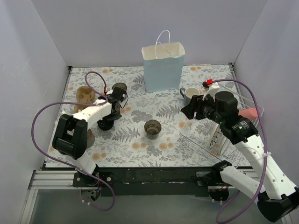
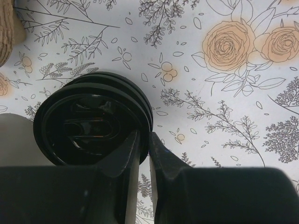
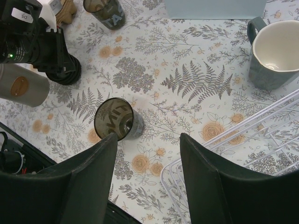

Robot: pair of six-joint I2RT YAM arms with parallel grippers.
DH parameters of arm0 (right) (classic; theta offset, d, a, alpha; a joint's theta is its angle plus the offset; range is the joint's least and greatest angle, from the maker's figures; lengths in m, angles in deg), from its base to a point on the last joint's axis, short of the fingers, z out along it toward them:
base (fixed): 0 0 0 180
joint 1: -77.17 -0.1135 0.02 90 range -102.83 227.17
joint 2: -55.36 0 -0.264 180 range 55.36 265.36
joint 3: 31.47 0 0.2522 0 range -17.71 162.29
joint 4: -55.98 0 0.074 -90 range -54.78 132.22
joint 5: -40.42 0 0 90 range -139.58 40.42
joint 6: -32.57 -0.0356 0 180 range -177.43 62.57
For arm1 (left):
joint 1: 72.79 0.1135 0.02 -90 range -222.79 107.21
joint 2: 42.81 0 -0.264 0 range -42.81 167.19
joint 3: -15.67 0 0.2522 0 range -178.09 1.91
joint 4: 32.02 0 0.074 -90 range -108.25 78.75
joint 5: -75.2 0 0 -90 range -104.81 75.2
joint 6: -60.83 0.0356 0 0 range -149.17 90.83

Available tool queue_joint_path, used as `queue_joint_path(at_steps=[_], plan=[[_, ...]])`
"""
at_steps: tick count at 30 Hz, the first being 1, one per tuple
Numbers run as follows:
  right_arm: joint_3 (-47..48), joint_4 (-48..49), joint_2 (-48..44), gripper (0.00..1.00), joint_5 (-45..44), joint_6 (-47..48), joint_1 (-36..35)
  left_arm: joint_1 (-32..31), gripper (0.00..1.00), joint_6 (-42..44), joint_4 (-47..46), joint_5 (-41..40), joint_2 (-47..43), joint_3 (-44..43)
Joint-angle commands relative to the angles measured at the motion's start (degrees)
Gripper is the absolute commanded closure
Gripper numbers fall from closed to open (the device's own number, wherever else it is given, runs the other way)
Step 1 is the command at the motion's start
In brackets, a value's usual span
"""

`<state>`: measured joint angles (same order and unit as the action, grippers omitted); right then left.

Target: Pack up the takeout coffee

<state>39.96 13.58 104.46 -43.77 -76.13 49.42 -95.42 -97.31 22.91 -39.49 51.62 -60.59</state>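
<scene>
The takeout coffee [image 1: 105, 124] stands on the floral cloth at the left, and a stack of loose black lids shows at the left of the left wrist view. My left gripper [image 2: 145, 140] is over the lids, nearly shut, with the stack's right rim pinched between the fingertips. From the right wrist view the stack of lids shows as a black shape under the left gripper [image 1: 110, 115]. The light-blue paper bag [image 1: 163, 67] stands upright and open at the back centre. My right gripper [image 3: 148, 140] is open and empty, held above the cloth at the right [image 1: 191, 109].
A dark glass [image 1: 152, 129] stands mid-table and another [image 1: 120, 87] at back left, beside a brown cardboard cup carrier. A grey mug [image 1: 188, 95] and a clear bin with a white wire rack [image 1: 219, 135] are at the right. The takeout coffee is the tall grey cup [image 3: 21, 86] by the left arm.
</scene>
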Motion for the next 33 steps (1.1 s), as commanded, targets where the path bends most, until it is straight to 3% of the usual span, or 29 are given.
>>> queue_joint_path(at_steps=[1,9,12,15,20,26,30,33], plan=[[2.01,1.05,-0.94,0.36,0.44,0.15,0.24,-0.13,0.9,0.11,1.54,-2.21,-2.94,-2.8],[1.04,2.36,-1.02,0.36,1.49,0.06,0.24,-0.22,0.9,0.2,4.88,1.29,-7.15,-6.57],[-1.85,8.41,-2.25,0.35,6.22,0.59,0.15,-0.13,0.91,0.81,5.85,5.25,-9.52,-8.42],[-6.59,19.29,-4.18,0.35,11.41,-1.59,0.15,-0.13,0.92,2.57,4.72,15.34,-13.04,-10.62],[-18.01,48.09,-7.18,0.35,16.17,-11.43,0.15,-0.31,0.92,3.45,-2.91,43.37,-18.93,-10.98],[-16.89,55.79,-2.09,0.36,17.92,-19.0,0.24,-0.31,0.87,-1.9,-19.33,66.04,-27.1,-5.98],[-18.28,61.93,3.09,0.36,22.31,-23.04,0.15,-0.31,0.87,-8.04,-29.63,74.75,-29.48,-2.73],[-21.71,73.09,5.38,0.36,25.57,-29.54,-0.11,-0.31,0.86,-13.83,-38.51,79.42,-30.8,-0.18]])
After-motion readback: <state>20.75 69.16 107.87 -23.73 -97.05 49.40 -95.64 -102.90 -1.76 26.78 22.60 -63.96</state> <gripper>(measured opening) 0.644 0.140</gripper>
